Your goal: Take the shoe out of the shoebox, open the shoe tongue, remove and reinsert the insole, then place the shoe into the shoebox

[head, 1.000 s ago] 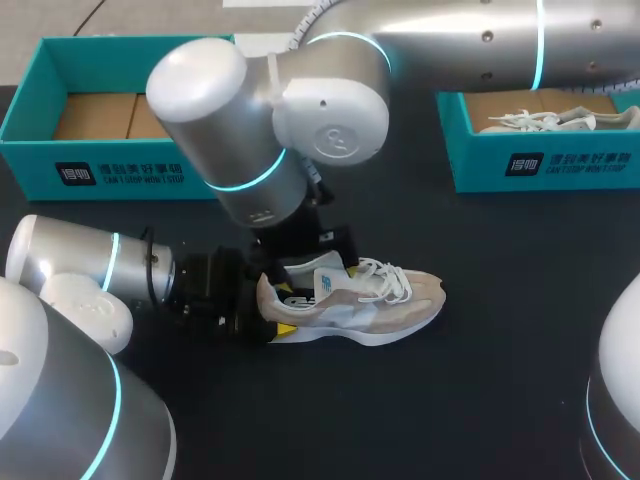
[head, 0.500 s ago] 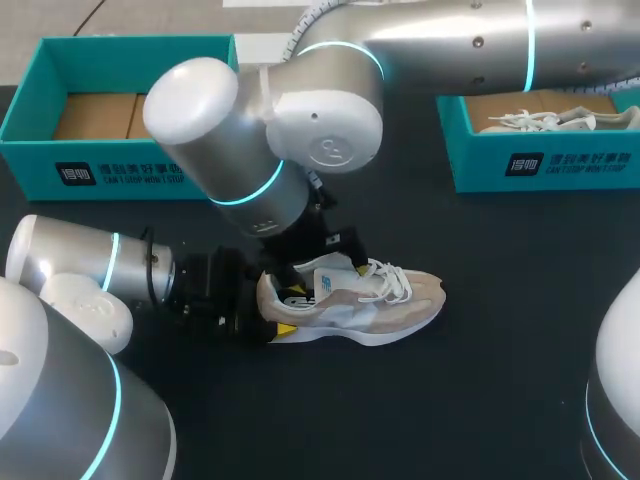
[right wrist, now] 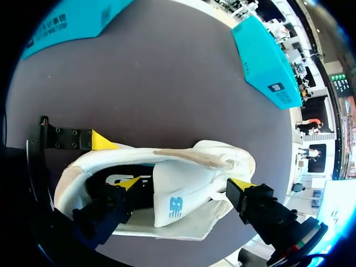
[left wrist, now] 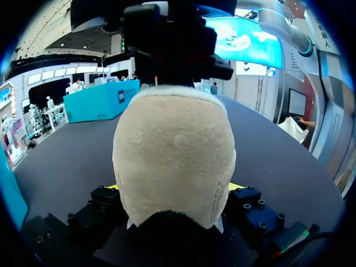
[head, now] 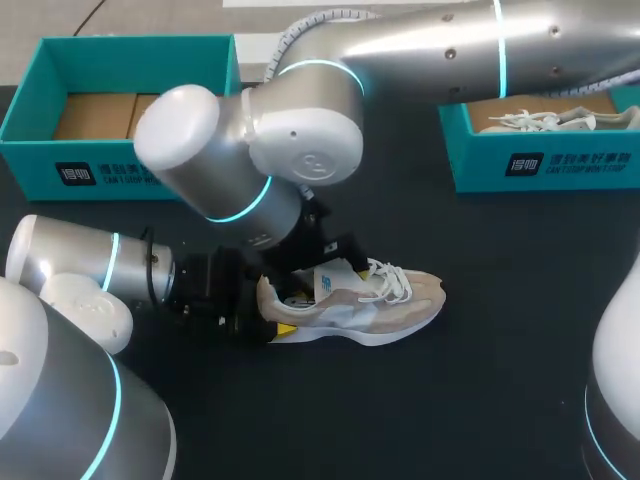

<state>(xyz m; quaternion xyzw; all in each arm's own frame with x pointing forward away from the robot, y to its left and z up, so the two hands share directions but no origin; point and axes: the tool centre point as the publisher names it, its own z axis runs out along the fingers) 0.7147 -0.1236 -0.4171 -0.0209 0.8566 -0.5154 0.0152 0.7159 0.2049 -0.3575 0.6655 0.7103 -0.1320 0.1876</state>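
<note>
Left pincer point(left wrist: 175, 187) clamped on heel point(left wrist: 173, 150), steadying shoe point(head: 360, 300) at counter point(head: 480, 380) middle. Shoe out of box, so step one done. Right pincer point(right wrist: 186, 183) down at tongue point(right wrist: 178, 194); spread, not gripping. Reads as tongue-opening stage. Insole out, insole back, boxing all left. Empty shoebox point(head: 120, 170) sits far-left corner.

- shoe point(head: 352, 306): beige suede over white and pale grey, white sole; heel point(left wrist: 173, 161) plain beige
- laces point(head: 388, 282): white
- tongue point(right wrist: 177, 204): white, blue logo
- left shoebox point(head: 130, 45), right shoebox point(head: 470, 160): teal walls, brown card floor
- table point(head: 480, 390): black
- left arm point(head: 70, 255), right arm point(head: 300, 150): silver, cyan light rings
- left gripper point(left wrist: 175, 188): black, yellow tips
</note>
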